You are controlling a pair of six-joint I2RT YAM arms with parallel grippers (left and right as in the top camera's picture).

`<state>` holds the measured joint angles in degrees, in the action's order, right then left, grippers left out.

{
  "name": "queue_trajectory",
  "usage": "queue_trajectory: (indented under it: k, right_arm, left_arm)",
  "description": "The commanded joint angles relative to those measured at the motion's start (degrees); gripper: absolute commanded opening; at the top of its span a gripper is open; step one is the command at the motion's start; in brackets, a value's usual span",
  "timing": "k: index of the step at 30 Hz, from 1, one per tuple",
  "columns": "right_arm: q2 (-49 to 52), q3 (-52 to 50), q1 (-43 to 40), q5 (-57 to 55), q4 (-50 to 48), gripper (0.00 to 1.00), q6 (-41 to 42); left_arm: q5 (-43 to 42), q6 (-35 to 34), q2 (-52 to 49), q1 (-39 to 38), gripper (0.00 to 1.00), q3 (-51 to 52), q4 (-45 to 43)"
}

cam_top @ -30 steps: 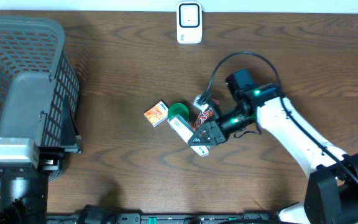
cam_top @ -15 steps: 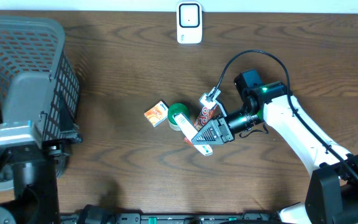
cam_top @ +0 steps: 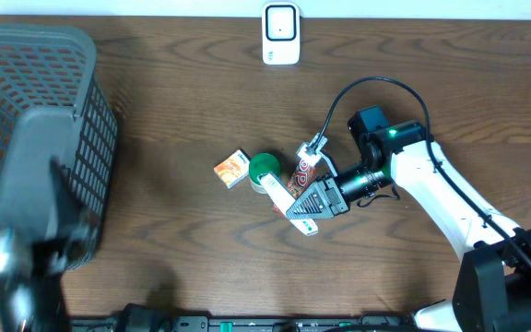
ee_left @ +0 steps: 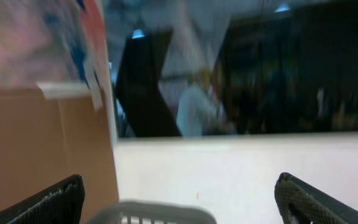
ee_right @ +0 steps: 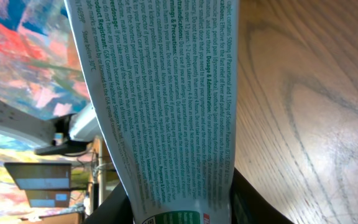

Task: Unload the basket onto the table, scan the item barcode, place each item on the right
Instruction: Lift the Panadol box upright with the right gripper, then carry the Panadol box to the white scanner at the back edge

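While the right gripper (cam_top: 313, 200) is clamping the white medicine box (cam_top: 272, 191) near the centre of the overhead frame, the scanner (cam_top: 281, 34) is sitting at the top edge, well apart, above and slightly left of the grip. The box's long axis is running diagonally, upper left to lower right, with the jaws closed across its middle. In the right wrist view the box (ee_right: 166, 112) is filling the frame with a face of fine print, and no barcode is showing there, so which face carries it cannot be told. The orange carton (cam_top: 232, 169) and green round item (cam_top: 265, 165) are lying just beside the held box, on its upper-left side, and the red packet is lying under it, showing mostly on its upper-right side.

The left gripper (ee_left: 179, 188) is standing wide apart and holding nothing. That arm is showing only as a blur over the basket (cam_top: 63, 55) at the far left, so the right arm is the nearer one. Judgement: the next move is calling for carrying the box toward the top of the frame and turning it until the barcode face is facing the scanner.
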<state>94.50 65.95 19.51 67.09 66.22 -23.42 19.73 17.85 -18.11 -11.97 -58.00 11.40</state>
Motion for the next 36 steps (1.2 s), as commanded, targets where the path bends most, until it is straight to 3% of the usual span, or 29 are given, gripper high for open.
queue_trajectory:
  k: [1,6,18,22,28,34,36]
  right_arm:
    - [-0.7,1.1,-0.3,0.4,0.0,0.25,-1.5]
    - [-0.9,1.1,-0.3,0.5,1.7,0.23,-1.5]
    - [-1.8,1.1,-0.3,0.5,1.8,0.23,-2.4]
    - [-2.0,1.1,-0.3,0.6,1.8,0.22,-2.4]
    - [-2.0,1.1,-0.3,1.0,2.7,0.22,-2.0]
    - [-2.0,2.0,-1.2,-1.6,-5.0,0.22,-1.0]
    - [-2.0,3.8,-2.0,-8.9,-10.7,0.23,4.9]
  left_arm:
    - [-5.4,0.5,9.4,1.7,0.95,2.8,-0.7]
    - [-5.4,0.5,18.1,1.7,0.95,7.5,-1.2]
    - [-5.6,0.5,17.7,1.9,0.95,17.5,-3.5]
    - [-5.6,-8.3,17.6,1.9,0.95,23.4,-3.6]
    - [-5.6,-10.0,17.5,1.9,0.95,28.6,-3.5]
    - [-5.6,-10.1,17.5,1.9,0.95,28.7,5.6]
    - [-5.6,-10.1,17.5,1.9,0.95,28.7,9.0]
